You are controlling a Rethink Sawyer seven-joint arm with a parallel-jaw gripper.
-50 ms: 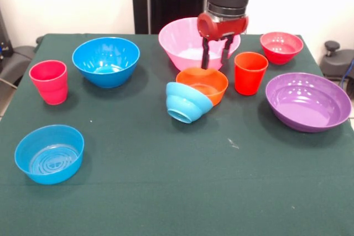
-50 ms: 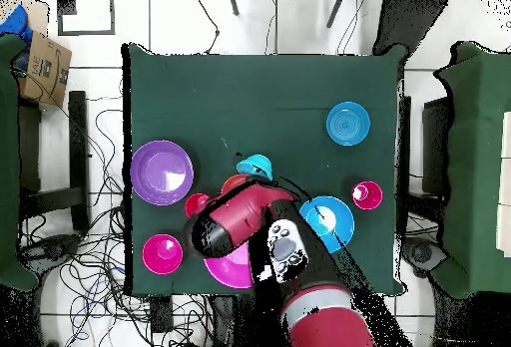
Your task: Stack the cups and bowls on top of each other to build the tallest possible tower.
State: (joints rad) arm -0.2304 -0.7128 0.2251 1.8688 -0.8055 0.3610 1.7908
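Note:
My gripper hangs open with nothing between its fingers, just above the far rim of the small orange bowl and in front of the large pink bowl. A small light-blue bowl lies tipped on its side against the orange bowl's near left. The orange-red cup stands upright right of the orange bowl. The pinkish-red cup stands at the far left. No tower of nested pieces shows. In the overhead view the arm covers the gripper and most of the orange bowl.
A deep blue bowl sits back left, a small blue bowl front left. The purple bowl lies at the right edge, and a small red bowl sits back right. Cables cover the floor around the table.

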